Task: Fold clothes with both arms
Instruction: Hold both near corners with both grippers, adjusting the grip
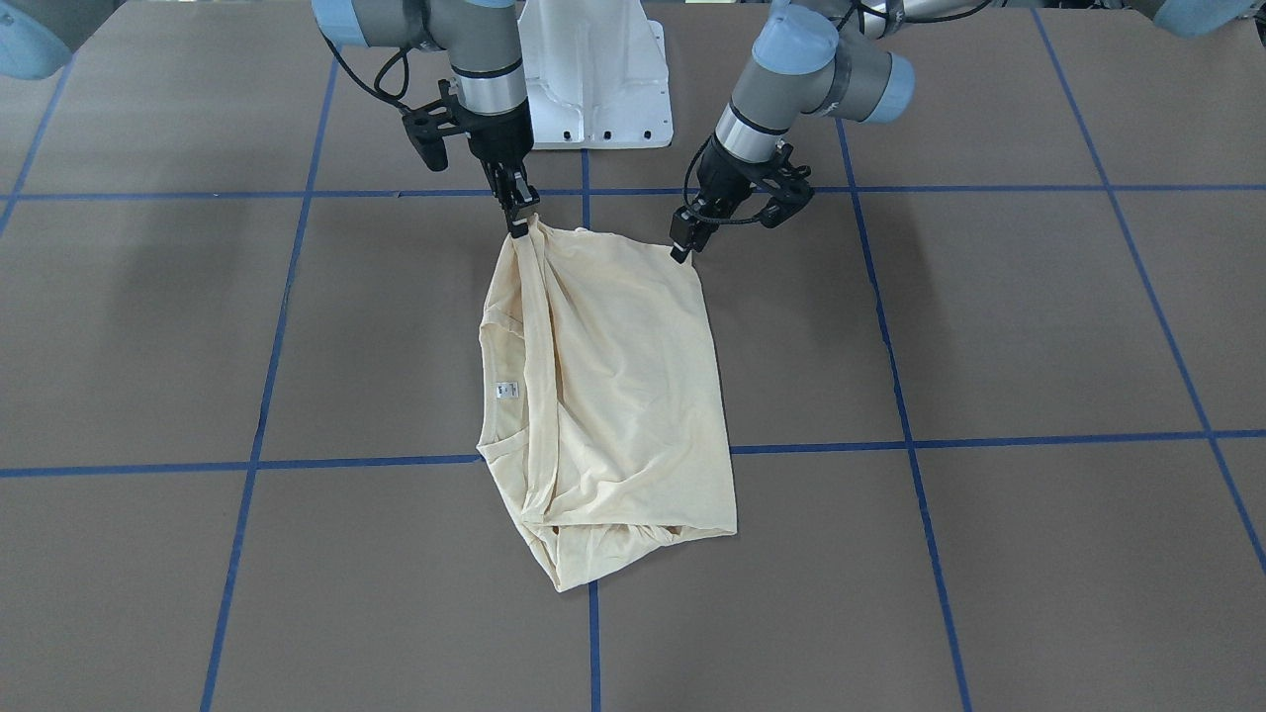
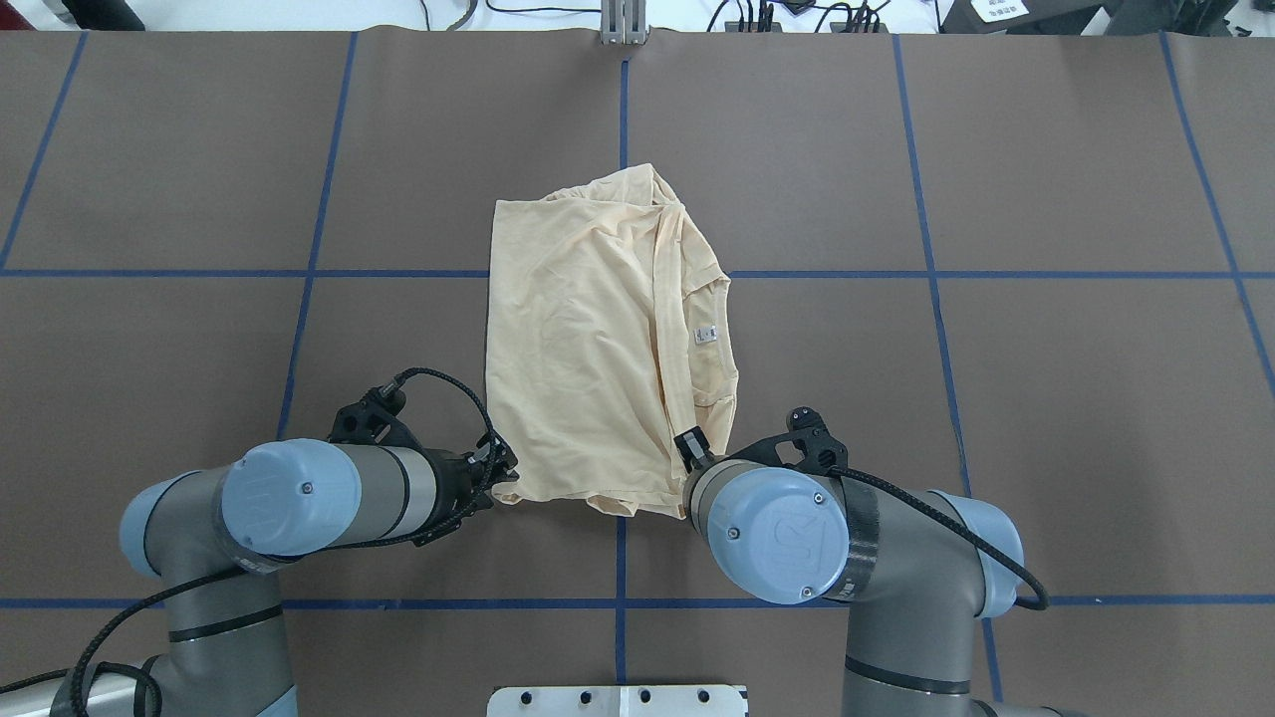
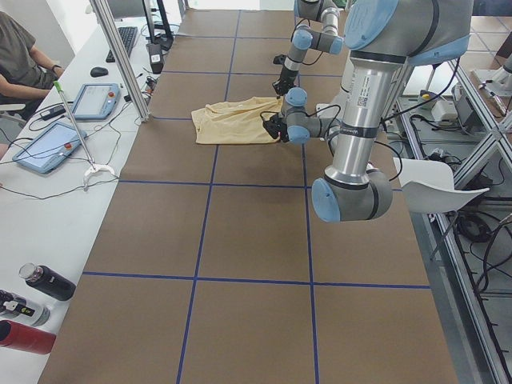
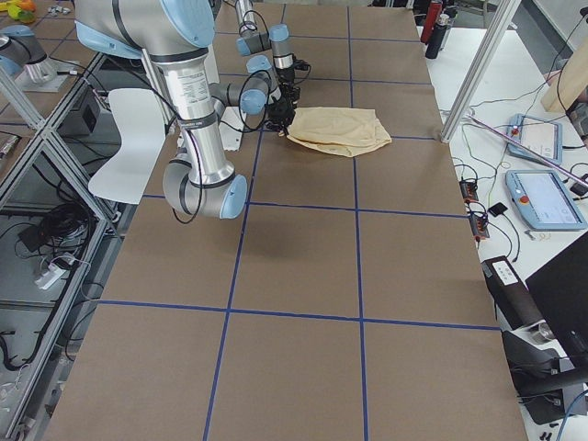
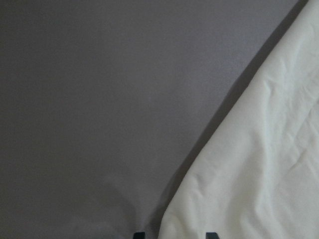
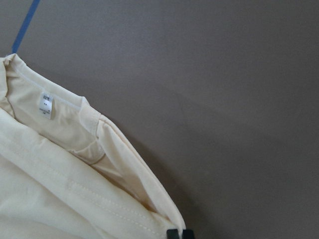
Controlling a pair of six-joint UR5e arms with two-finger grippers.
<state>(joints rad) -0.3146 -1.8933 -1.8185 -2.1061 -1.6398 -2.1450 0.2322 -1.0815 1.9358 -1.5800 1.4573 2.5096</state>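
Observation:
The pale cream-yellow shirt [image 1: 613, 396] [image 2: 588, 349] lies folded and rumpled mid-table, print hidden, with its white neck label [image 1: 506, 389] [image 6: 46, 104] showing at the collar. My right gripper [image 1: 518, 225] [image 2: 690, 445] [image 6: 179, 234] is shut on the shirt's near corner on the collar side, and the cloth rises to a small peak there. At the other near corner is my left gripper [image 1: 680, 252] [image 2: 505, 480] [image 5: 174, 235]. Its fingertips stand apart at the hem's edge, with the shirt [image 5: 259, 174] partly between them.
Blue tape lines [image 2: 620, 558] divide the brown table into squares. The white pedestal base [image 1: 593, 79] stands behind the shirt at the robot's side. A person [image 3: 20, 56], tablets [image 3: 48, 148] and bottles [image 3: 40, 288] are at the side bench, beyond a metal post [image 3: 120, 64].

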